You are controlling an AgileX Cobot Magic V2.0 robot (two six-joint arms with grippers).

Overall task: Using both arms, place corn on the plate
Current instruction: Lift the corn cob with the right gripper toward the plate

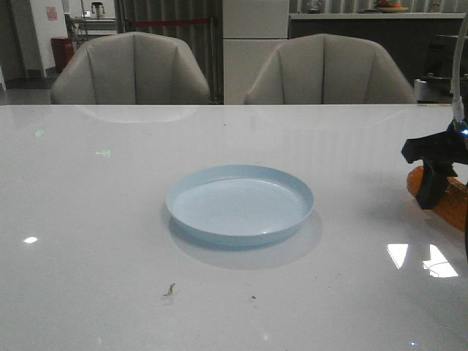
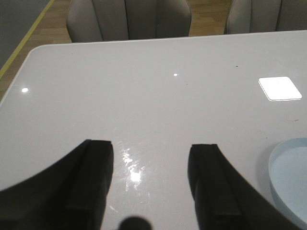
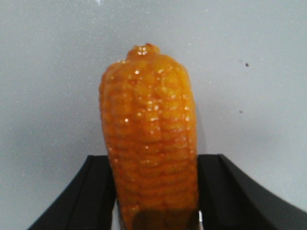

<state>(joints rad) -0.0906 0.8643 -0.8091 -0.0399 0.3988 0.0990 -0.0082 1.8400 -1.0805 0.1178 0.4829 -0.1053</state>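
Black right gripper fingers (image 3: 96, 191) clamped on glossy orange bumpy corn cob (image 3: 148, 139), at 3 o'clock from round pale blue plate (image 1: 240, 202); left gripper (image 2: 151, 184) spread wide, holding nothing.

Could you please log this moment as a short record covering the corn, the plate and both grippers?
corn: lies at the table's right edge, between the right gripper's fingers
plate: mid-table, nothing on it
right gripper: fingers flank the corn's sides; firm grip not certain
left gripper: open, over bare table, holding nothing
task state: corn not yet on plate
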